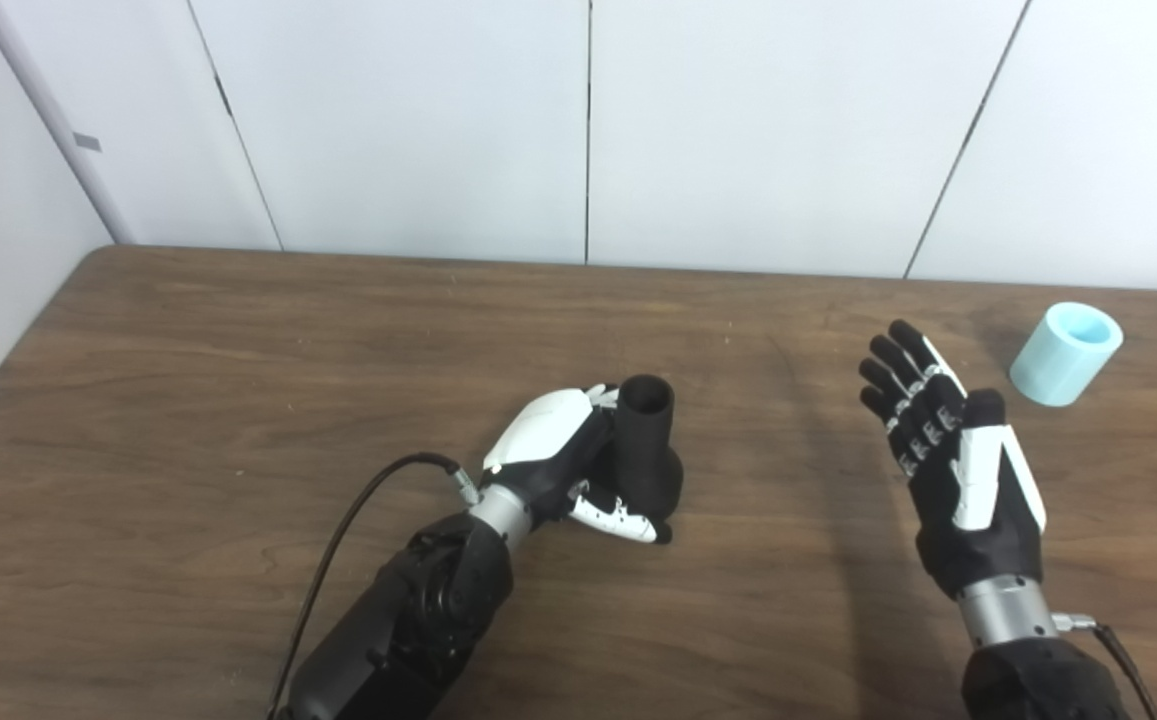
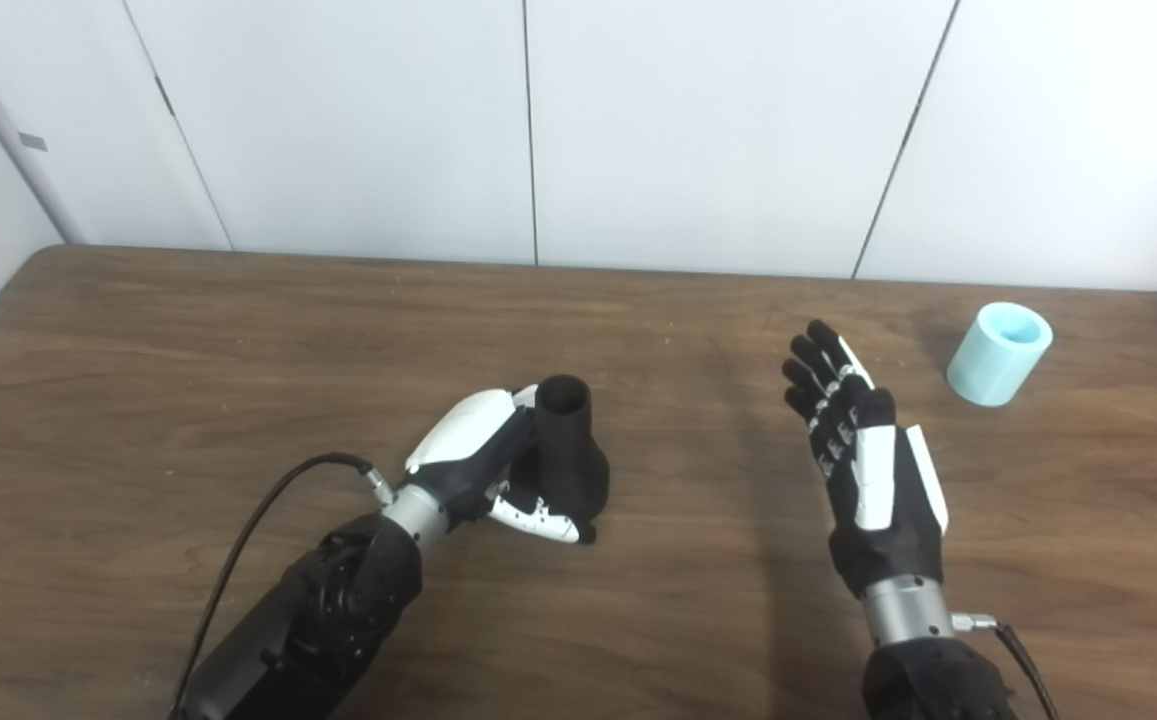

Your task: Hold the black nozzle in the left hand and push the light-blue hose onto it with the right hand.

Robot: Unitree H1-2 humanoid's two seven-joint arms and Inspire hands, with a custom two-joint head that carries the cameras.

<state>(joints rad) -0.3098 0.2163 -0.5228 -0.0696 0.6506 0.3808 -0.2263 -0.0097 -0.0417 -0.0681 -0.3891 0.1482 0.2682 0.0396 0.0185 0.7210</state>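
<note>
Left eye view. A dark brown wood-grain counter (image 1: 238, 380) fills the lower two thirds of the picture, with white wall panels (image 1: 418, 120) behind its far edge. The left hand (image 1: 563, 455), white-backed with black fingers, sits at the centre of the counter, near side. Its fingers (image 1: 618, 520) are wrapped around the matte black flared nozzle (image 1: 646, 450), gripping it at the wide lower body. The nozzle stands roughly upright, narrow open mouth on top, tilted slightly left. Its base touches the counter. A black cable (image 1: 338, 540) loops from the left wrist toward the near edge.

The right hand (image 1: 958, 450) is to the right of the nozzle and well apart from it. It is empty, its fingers (image 1: 903, 385) extended, spread a little and pointing far-left. The short light-blue cylindrical hose piece (image 1: 1066, 353) rests on the counter at far right, beyond the right hand and not touching it, open end tilted up.

Right eye view. Same layout, shifted left in the picture. The left hand (image 2: 483, 450) grips the black nozzle (image 2: 568, 445), thumb lying across its near flared base. The right hand (image 2: 868, 470) is spread and holds nothing. The light-blue hose piece (image 2: 1000, 353) lies far right, clear of the fingertips, near the far edge of the counter (image 2: 188, 350).
</note>
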